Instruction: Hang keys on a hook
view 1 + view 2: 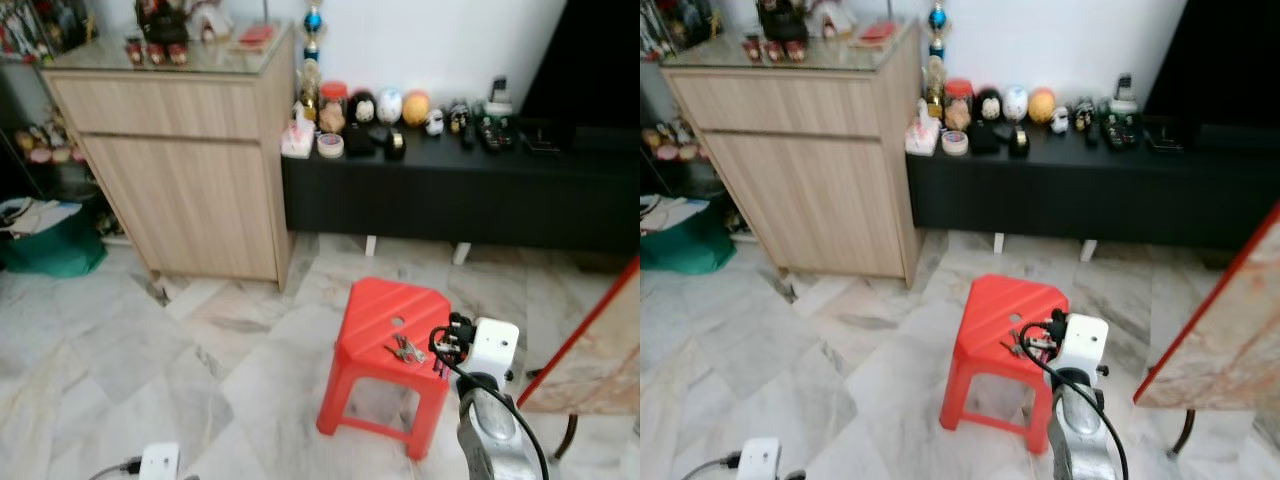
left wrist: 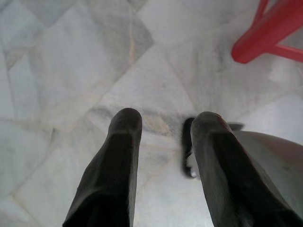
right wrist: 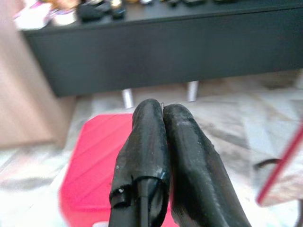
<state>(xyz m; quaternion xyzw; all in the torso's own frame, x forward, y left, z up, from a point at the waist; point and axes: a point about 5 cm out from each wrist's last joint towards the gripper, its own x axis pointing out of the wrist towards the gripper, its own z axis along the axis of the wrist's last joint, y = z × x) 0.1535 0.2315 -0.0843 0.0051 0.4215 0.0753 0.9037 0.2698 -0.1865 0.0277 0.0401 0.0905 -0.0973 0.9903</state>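
floor: pale marble tiles
cabinet: light wood, at the robot's left, small ornaments on top
low table: long, black, against the white wall, carries jars and trinkets
stool: red plastic, on the floor in front of the low table
right tool: fingers pressed together, nothing visibly between them; hovers over the stool's near right edge
left tool: fingers apart, empty, pointing down at bare floor, stool leg off to one side
keys: small bunch lying on the stool seat, just beside the right tool; probably not touching, view too blurred to confirm
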